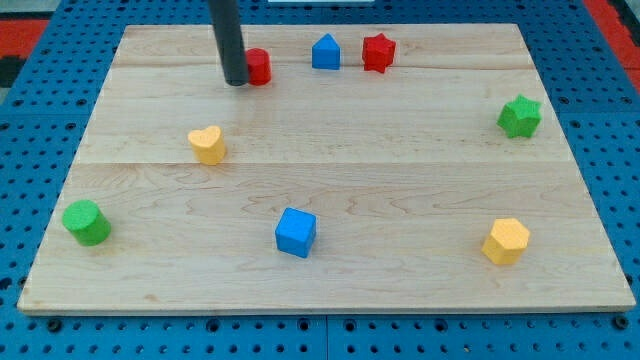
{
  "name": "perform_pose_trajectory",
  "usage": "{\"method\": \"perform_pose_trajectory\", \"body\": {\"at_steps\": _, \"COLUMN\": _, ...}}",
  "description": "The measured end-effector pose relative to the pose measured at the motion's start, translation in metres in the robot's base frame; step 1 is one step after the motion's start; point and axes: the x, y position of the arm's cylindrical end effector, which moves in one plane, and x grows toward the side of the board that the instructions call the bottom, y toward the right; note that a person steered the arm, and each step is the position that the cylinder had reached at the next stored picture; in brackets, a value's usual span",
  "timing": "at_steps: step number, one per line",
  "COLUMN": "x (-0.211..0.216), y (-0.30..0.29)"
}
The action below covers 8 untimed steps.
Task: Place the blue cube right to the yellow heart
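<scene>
Blue cube (295,232) flat on the board, toward the view's bottom; yellow heart (207,144) well apart, up-left

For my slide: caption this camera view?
My tip beside red block; blue cube below-right of yellow heart.

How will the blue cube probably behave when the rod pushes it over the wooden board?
The blue cube rests on a flat face, so it will probably slide, not roll. It looks small and rigid, likely light. Its corner faces the view's bottom, so an off-centre push from my tip, now beside the red block, may turn it.
</scene>
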Motion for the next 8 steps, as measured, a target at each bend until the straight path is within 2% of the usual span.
{"method": "perform_pose_trajectory", "body": {"at_steps": 2, "x": -0.013, "y": 0.044}}
{"method": "perform_pose_trajectory", "body": {"at_steps": 3, "x": -0.028, "y": 0.046}}
{"method": "perform_pose_trajectory", "body": {"at_steps": 4, "x": -0.004, "y": 0.062}}
{"method": "perform_pose_trajectory", "body": {"at_steps": 6, "x": 0.142, "y": 0.172}}
{"method": "perform_pose_trajectory", "body": {"at_steps": 7, "x": 0.213, "y": 0.182}}
{"method": "perform_pose_trajectory", "body": {"at_steps": 8, "x": 0.254, "y": 0.142}}
